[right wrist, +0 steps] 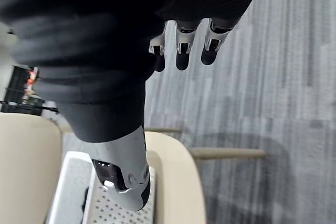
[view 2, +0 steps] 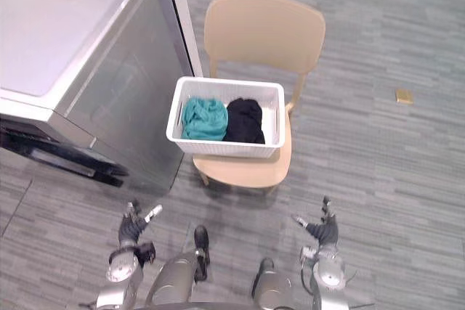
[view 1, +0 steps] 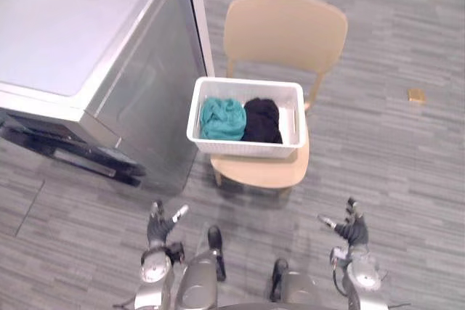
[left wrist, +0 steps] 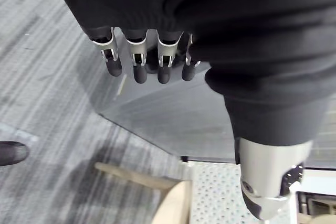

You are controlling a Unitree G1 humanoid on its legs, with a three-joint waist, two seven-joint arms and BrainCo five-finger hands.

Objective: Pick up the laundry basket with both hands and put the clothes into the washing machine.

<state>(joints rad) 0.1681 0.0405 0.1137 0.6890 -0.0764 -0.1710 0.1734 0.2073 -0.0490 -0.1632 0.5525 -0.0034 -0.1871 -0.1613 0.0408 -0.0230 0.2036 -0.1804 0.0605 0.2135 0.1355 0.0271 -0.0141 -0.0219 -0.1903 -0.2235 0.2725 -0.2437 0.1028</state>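
Note:
A white laundry basket (view 1: 247, 150) sits on the seat of a tan wooden chair (view 1: 285, 28). Inside it lie a teal garment (view 1: 222, 119) on the left and a black garment (view 1: 261, 120) on the right. The silver washing machine (view 1: 80, 49) stands to the chair's left. My left hand (view 1: 158, 229) hangs low at the lower left, fingers relaxed and holding nothing, well short of the basket. My right hand (view 1: 350, 228) hangs at the lower right, equally open and apart from the basket. The basket's perforated wall (left wrist: 215, 195) and the chair's seat (right wrist: 176, 177) show past the thumbs in the wrist views.
The machine's dark door (view 1: 73, 152) hangs open low at the left. A small yellow object (view 1: 415, 95) lies on the grey plank floor (view 1: 392, 157) at the right. Open floor lies between my hands and the chair.

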